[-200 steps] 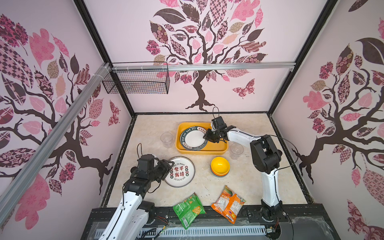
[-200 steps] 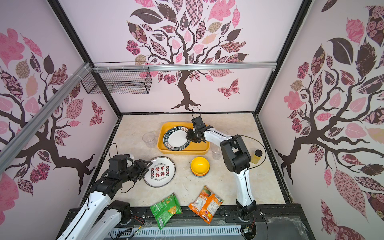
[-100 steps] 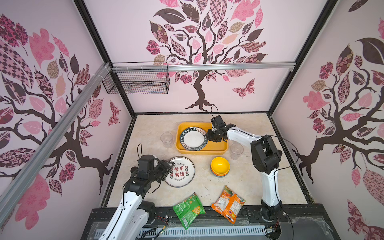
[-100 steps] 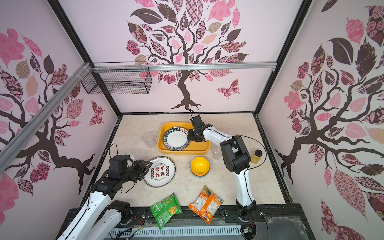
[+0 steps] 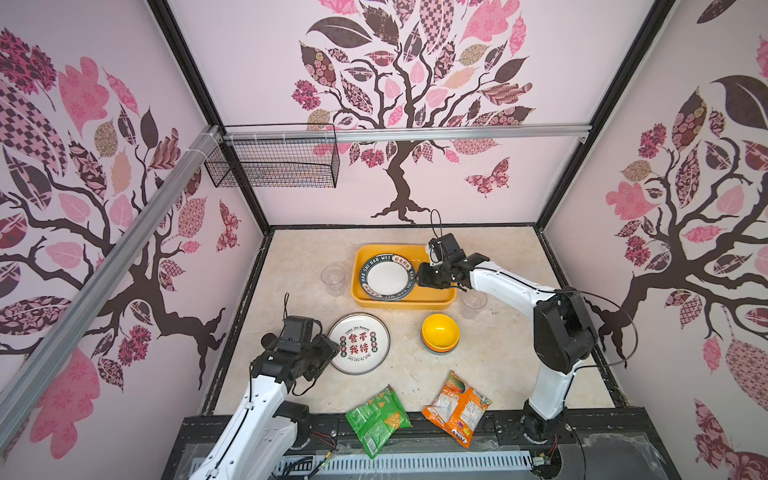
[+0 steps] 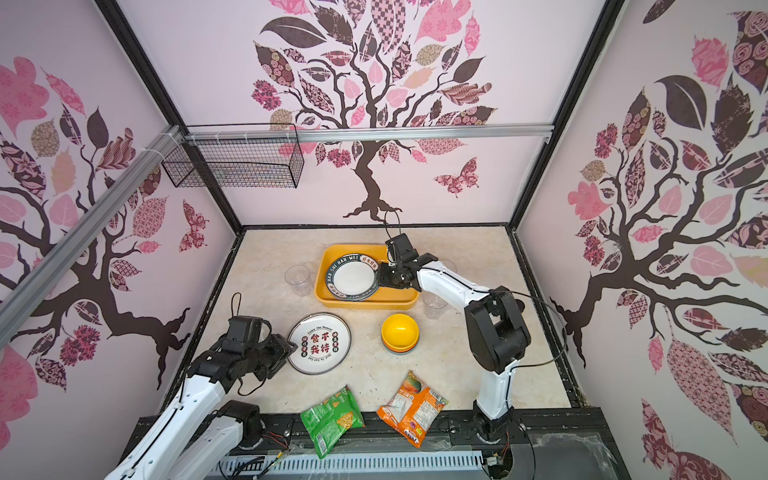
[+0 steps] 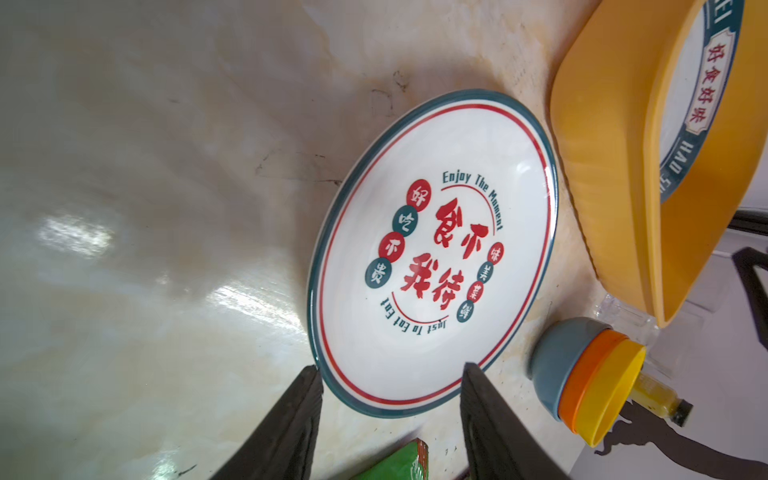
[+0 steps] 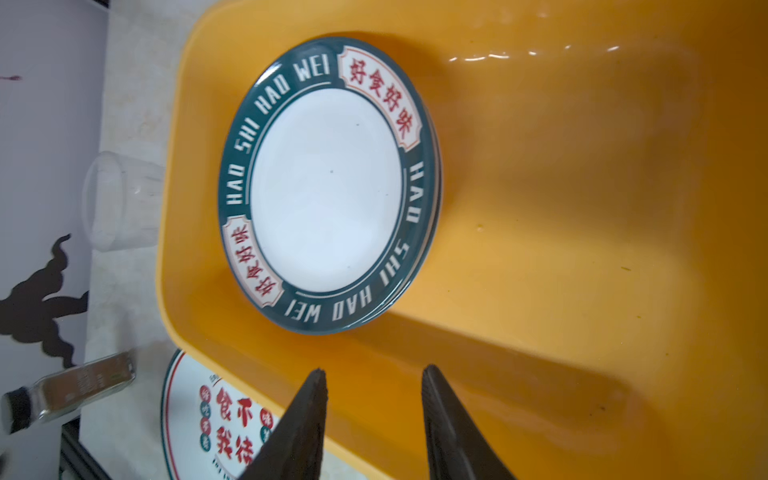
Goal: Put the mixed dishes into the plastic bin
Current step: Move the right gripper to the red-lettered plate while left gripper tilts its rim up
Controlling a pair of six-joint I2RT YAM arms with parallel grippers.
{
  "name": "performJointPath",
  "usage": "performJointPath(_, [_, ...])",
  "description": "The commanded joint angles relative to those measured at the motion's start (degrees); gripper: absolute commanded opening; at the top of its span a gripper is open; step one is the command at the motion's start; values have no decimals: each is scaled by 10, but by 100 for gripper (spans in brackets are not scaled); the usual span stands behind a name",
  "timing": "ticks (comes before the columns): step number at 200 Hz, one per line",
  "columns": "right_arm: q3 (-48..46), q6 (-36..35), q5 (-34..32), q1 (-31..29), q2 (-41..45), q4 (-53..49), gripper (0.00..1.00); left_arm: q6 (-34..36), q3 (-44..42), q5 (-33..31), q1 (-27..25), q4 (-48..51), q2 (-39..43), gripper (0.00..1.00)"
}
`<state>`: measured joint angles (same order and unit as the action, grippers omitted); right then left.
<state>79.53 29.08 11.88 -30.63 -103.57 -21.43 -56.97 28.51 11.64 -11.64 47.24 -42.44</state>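
While a "Hao Shi Hao Wei" plate [image 5: 386, 277] lies flat in the left half of the yellow-orange plastic bin [image 5: 415, 302], the right gripper [image 8: 372, 376] hangs over the bin's right half, jaws apart and empty. Just in front of the bin, the left gripper [image 7: 390, 366] stands with jaws parted about the near rim of the "Enjoy The Moment" plate [image 5: 359, 343], which rests on the table [image 5: 498, 365], not yet gripped. That plate looks to be the step in hand: the jaws must close on its rim, lift, and carry it into the bin. Stacked bowls [image 5: 440, 332] and clear cups [image 5: 333, 277] beside the bin wait their turn.
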Motion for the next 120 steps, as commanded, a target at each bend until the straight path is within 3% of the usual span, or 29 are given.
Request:
performJointPath(1, [-28,-17,50,-10,53,1,42,11,16,-22,2,33,-9,57])
performJointPath(42, [-98,-26,103,-27,117,30,43,9,-5,-18,2,5,-31,57])
performJointPath(79, [-144,-31,108,-35,153,46,43,-2,-50,-2,2,-59,-41,47])
performJointPath(120, [-171,-28,111,-40,170,61,43,-10,-79,-6,2,-93,-38,46])
